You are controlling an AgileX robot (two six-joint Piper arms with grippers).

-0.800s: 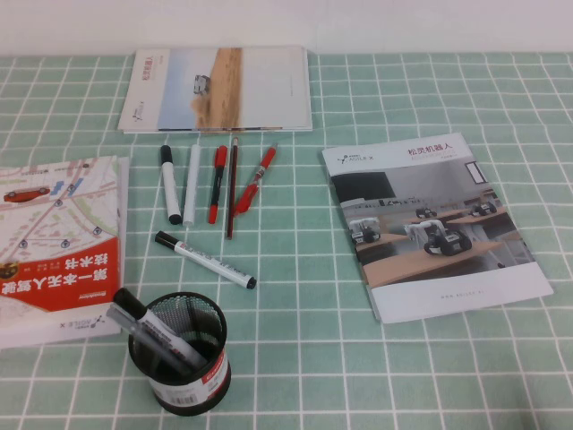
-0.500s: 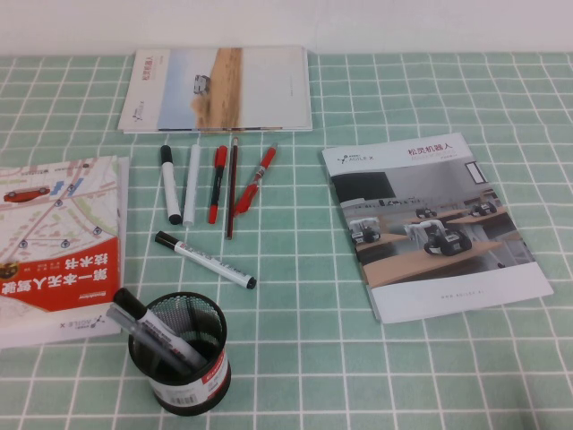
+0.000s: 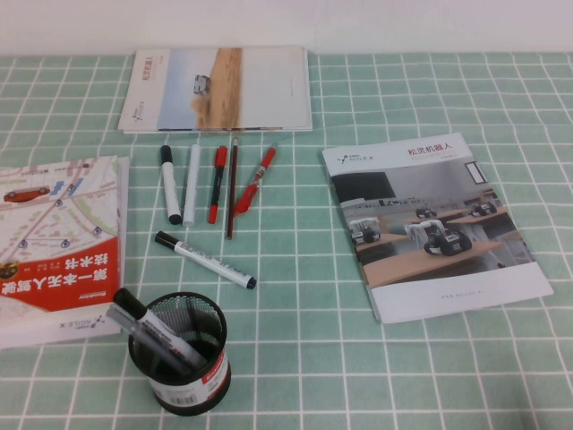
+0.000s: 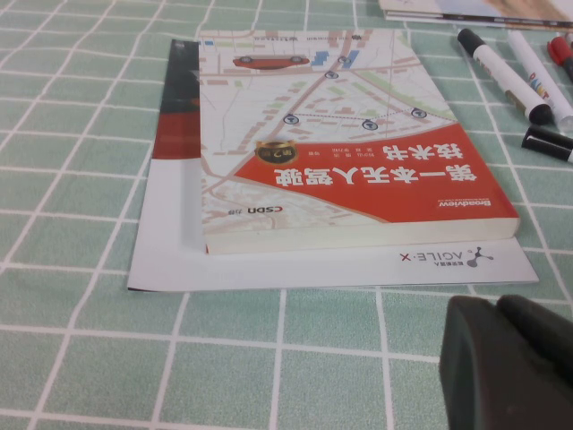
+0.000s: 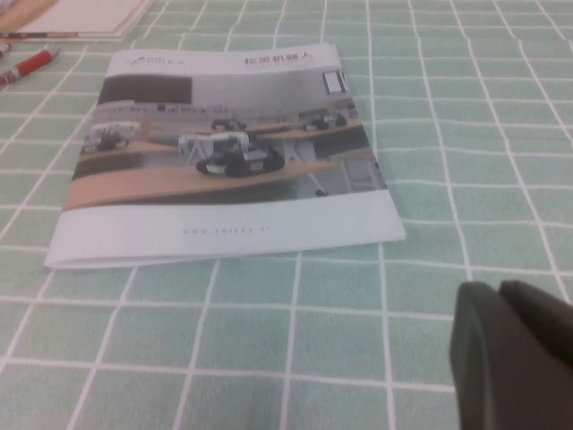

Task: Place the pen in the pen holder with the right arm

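Observation:
The pen point(image 3: 204, 260), slim and white with a black cap, lies slantwise on the green checked cloth just beyond the pen holder point(image 3: 179, 352). The holder is a black mesh cup with a red-and-white band, and two markers lean in it. Neither arm shows in the high view. My right gripper point(image 5: 499, 291) is shut and empty, low over the cloth near the robot brochure point(image 5: 224, 152). My left gripper point(image 4: 497, 309) is shut and empty too, in front of the red-and-white book point(image 4: 349, 170). The pen's black cap point(image 4: 548, 143) shows at the edge of the left wrist view.
A row of several pens and markers point(image 3: 215, 184) lies behind the pen. A landscape booklet point(image 3: 219, 90) sits at the back, the robot brochure point(image 3: 434, 224) on the right, and the red book point(image 3: 54, 242) on a white sheet on the left.

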